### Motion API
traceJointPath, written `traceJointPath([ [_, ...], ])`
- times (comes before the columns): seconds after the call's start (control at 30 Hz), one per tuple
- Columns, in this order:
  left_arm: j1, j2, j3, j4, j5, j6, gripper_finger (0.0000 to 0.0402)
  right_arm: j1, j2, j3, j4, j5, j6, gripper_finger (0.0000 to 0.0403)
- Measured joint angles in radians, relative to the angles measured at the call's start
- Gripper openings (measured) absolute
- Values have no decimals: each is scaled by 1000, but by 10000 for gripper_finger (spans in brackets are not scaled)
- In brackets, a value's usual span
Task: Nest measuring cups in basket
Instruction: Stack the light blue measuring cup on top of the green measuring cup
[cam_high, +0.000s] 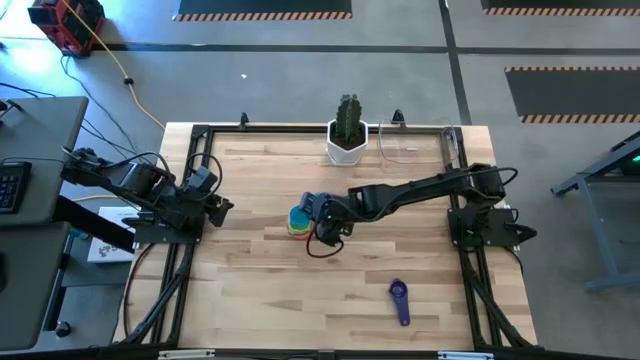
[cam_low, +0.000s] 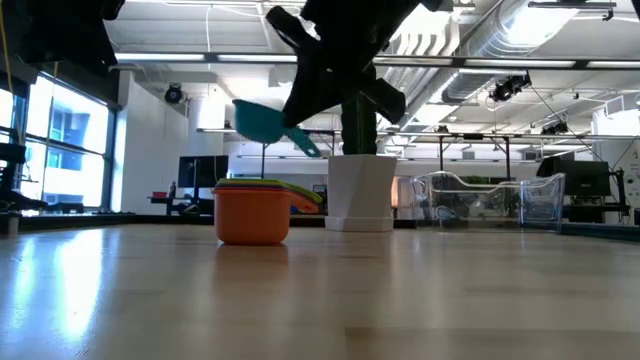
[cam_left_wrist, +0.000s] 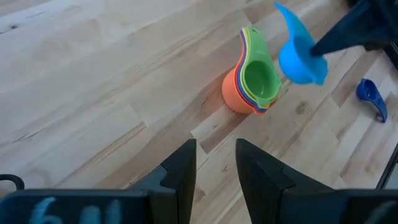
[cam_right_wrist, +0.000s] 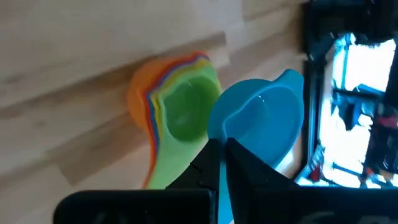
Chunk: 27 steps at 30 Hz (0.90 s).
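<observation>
Teal cup (cam_low: 262, 122) held above the nested stack (cam_low: 254, 210) at mid-desk.

Right gripper (cam_right_wrist: 219, 163) clamped shut on the teal cup's handle, bowl hanging clear of the stack just beside it. From above, only a sliver of stack visible past the arm; level with the desk (cam_high: 270, 290), clear air between lifted cup and stack, orange-red cup outermost, green cup (cam_left_wrist: 260, 79) innermost. Left gripper (cam_left_wrist: 215, 163) parked at the desk's left edge, fingers partly apart, gripping nothing. Purple cup (cam_high: 400, 300) lying alone near the front right. Clear basket (cam_high: 412, 143) at the back edge, beside the white cactus pot (cam_high: 347, 146).
</observation>
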<state>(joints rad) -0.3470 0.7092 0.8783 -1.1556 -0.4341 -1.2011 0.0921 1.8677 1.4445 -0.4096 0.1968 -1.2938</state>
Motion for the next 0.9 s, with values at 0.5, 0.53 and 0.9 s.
traceJointPath([
  [0.5, 0, -1, 0, 1, -24, 0, 104, -20, 85, 0, 25, -47, -50, 0],
  [0.53, 0, -1, 0, 0, -24, 0, 104, -24, 85, 0, 25, -48, -50, 0],
  [0.9, 0, -1, 0, 0, -24, -3, 104, -48, 85, 0, 27, -101, 11, 16],
])
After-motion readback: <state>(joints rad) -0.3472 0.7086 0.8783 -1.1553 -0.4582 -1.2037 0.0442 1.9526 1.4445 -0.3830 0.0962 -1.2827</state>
